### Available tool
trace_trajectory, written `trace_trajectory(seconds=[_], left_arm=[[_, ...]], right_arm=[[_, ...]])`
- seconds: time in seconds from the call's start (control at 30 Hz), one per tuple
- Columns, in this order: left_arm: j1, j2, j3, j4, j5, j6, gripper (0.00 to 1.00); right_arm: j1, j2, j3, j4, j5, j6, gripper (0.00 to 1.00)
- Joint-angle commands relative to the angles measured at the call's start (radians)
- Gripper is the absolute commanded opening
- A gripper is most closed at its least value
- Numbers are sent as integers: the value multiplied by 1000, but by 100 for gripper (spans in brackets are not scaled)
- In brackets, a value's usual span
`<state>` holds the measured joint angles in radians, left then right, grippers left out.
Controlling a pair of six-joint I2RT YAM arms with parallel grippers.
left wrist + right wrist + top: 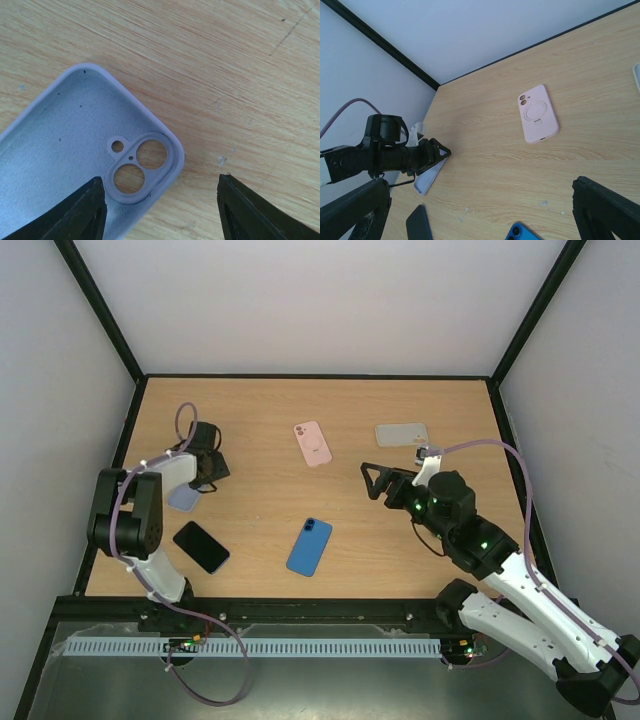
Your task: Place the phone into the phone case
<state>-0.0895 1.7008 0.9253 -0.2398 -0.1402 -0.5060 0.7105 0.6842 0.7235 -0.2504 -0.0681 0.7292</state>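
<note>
A lavender phone case [65,135] lies inside-up on the wooden table, its camera cutout toward my left gripper [161,179]. The jaws stand apart astride the case's camera corner: one finger [80,215] is over the case, the other finger [255,210] over bare wood. From above, the case [183,498] sits at the table's left edge, half under the left gripper [205,465]. A black phone [201,546] lies just in front of it and a blue phone [310,546] lies mid-table. My right gripper [378,480] hovers open and empty, right of centre.
A pink case [312,443] with a ring stand lies at centre back, and a clear greyish case [401,433] at back right. Black frame rails and white walls border the table [260,410]. The left arm's cable loops over the left edge.
</note>
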Motion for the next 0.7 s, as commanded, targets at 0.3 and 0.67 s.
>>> trace_trajectory(seconds=[0.3,0.67], left_arm=[[-26,102,79,-27,-42,67,31],[-87,136,174,-69,-7,48,3]], right_arm=[[-4,-15,12,-19,60,-57,97],[-3,-27,2,-52,99,-7,98]])
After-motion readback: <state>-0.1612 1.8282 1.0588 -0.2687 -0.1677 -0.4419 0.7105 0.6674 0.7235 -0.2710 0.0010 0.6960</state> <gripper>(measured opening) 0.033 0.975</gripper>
